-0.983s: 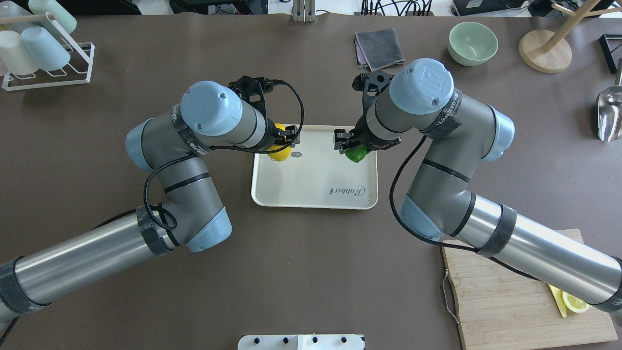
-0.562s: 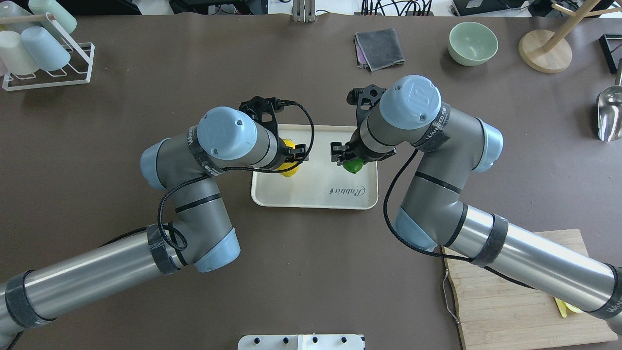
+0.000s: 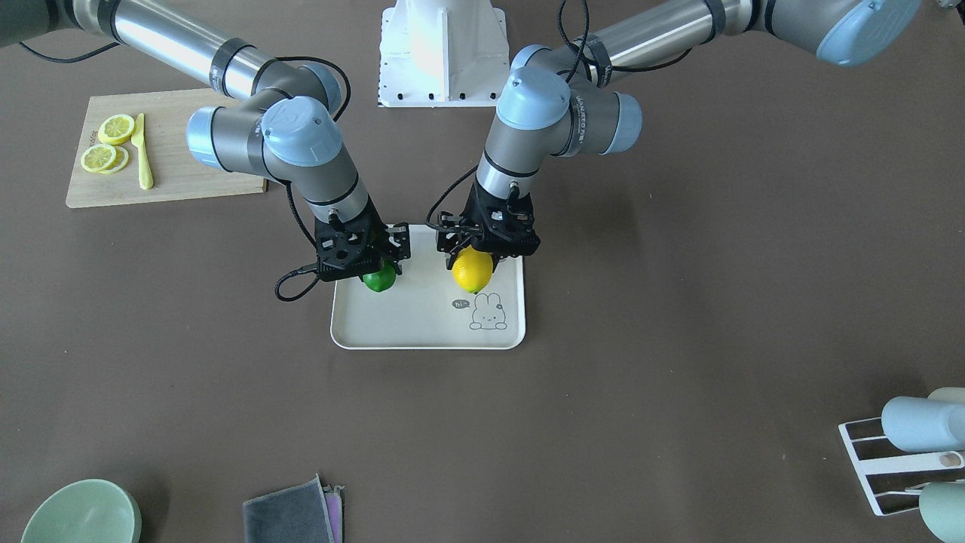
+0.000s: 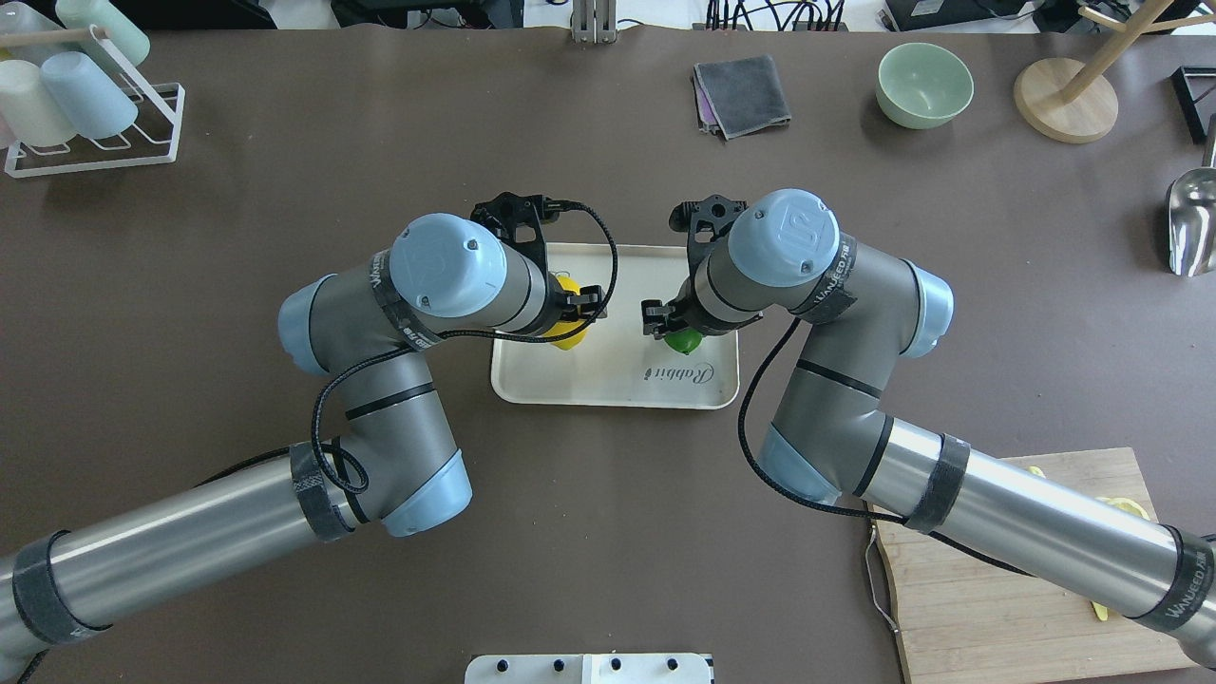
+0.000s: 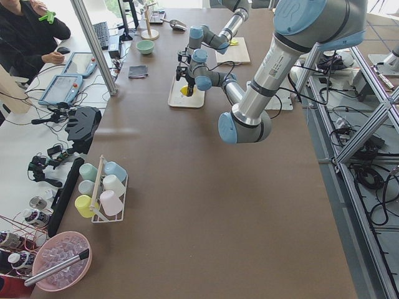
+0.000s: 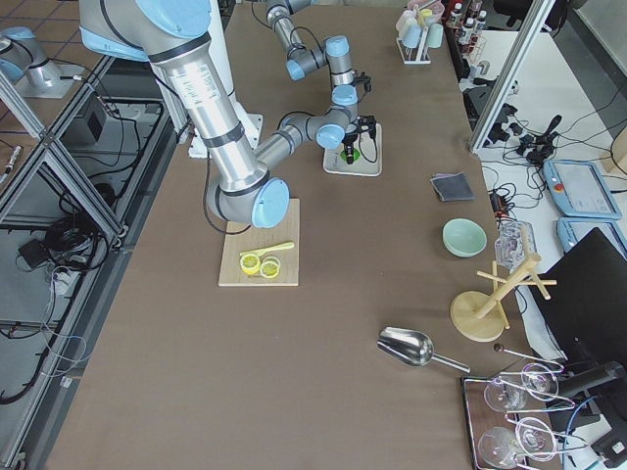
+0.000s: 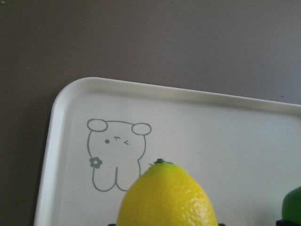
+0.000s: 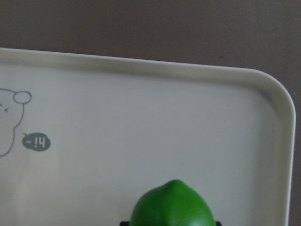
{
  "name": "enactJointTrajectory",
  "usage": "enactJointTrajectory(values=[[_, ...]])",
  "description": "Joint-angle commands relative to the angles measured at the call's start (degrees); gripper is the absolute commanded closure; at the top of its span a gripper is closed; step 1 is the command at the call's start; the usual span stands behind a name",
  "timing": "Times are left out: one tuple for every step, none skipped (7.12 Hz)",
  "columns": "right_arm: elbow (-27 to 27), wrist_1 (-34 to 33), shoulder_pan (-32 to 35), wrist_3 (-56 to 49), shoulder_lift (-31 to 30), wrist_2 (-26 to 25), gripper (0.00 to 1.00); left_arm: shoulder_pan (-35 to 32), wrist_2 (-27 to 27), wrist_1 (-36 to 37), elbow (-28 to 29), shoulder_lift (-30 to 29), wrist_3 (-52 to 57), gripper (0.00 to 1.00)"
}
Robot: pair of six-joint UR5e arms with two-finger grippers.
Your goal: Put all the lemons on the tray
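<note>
The cream-white tray (image 4: 608, 380) lies at the table's middle; it also shows in the front view (image 3: 422, 328). My left gripper (image 3: 473, 260) is shut on the glossy yellow lemon (image 3: 473, 273) and holds it, tip down, low over the tray beside the bunny drawing. The left wrist view shows that lemon (image 7: 167, 197) over the tray. My right gripper (image 3: 377, 271) is shut on the green lemon (image 3: 380, 280), low over the tray's other side. The right wrist view shows it (image 8: 171, 205). I cannot tell whether either lemon touches the tray.
A wooden cutting board (image 3: 181, 170) with lemon slices (image 3: 105, 143) and a yellow knife lies under my right arm. A green bowl (image 4: 924, 84), a grey cloth (image 4: 742, 93), a wooden stand (image 4: 1064, 100) and a metal scoop (image 4: 1192, 223) are at the far right. A cup rack (image 4: 85, 104) stands far left.
Both arms have drawn back toward the robot with their lemons, from the tray's far edge to over its middle. Both grippers stay shut.
</note>
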Motion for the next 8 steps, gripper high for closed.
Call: enactJointTrajectory(values=[[-0.43, 0.23, -0.05, 0.09, 0.59, -0.04, 0.00, 2.53, 6.78, -0.19, 0.92, 0.35, 0.56, 0.03], [-0.35, 0.23, 0.21, 0.26, 1.03, -0.04, 0.00, 3.51, 8.93, -0.28, 0.83, 0.09, 0.47, 0.02], [-0.26, 0.05, 1.69, 0.18, 1.90, 0.65, 0.00, 3.34, 8.78, -0.36, 0.40, -0.09, 0.56, 0.02], [-0.08, -0.21, 3.88, 0.18, 2.52, 3.01, 0.00, 2.39, 8.43, -0.28, -0.22, -0.18, 1.52, 0.02], [0.00, -0.38, 5.82, 0.09, 2.61, 5.55, 0.00, 0.55, 5.64, 0.24, -0.74, 0.00, 3.18, 0.02], [0.18, -0.39, 7.23, 0.09, 2.61, 6.19, 0.00, -2.17, 2.22, 0.25, -1.53, 0.43, 4.07, 0.02], [0.70, 0.22, 8.73, -1.04, 2.09, 6.46, 0.00, -4.37, 1.06, 0.42, -5.54, 2.70, 11.04, 0.02], [2.36, 0.49, 11.35, -4.88, 0.00, 7.07, 0.00, -6.83, 0.78, 0.43, -10.46, 7.42, 14.50, 0.02]])
